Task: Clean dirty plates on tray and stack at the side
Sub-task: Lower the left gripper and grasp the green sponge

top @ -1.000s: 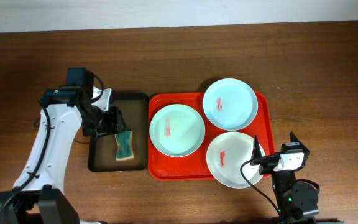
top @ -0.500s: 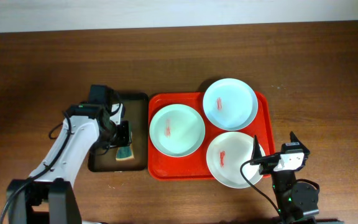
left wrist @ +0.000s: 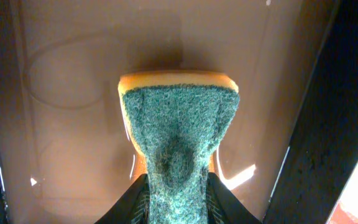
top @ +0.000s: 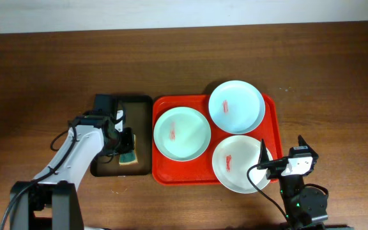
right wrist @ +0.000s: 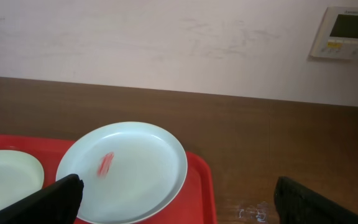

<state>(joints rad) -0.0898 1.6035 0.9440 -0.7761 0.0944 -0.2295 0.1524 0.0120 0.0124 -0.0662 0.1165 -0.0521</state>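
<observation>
Three plates lie on the red tray (top: 161,167): one at the left (top: 182,133), one at the back right (top: 236,106), one at the front right (top: 238,164). Each has a red smear at its centre. My left gripper (top: 125,148) is shut on a green and orange sponge (left wrist: 178,127), which lies in the black-rimmed brown tray (top: 142,107). My right gripper (top: 281,160) is open and empty at the red tray's front right corner. In the right wrist view a smeared plate (right wrist: 132,168) lies ahead between the fingers (right wrist: 179,202).
The brown tray sits directly left of the red tray (right wrist: 201,199). Bare wooden table (top: 324,76) extends right of and behind the trays. A wall with a white panel (right wrist: 347,31) stands beyond the table's far edge.
My left gripper has moved down onto the sponge and closed on it. The right arm and plates have not moved.
</observation>
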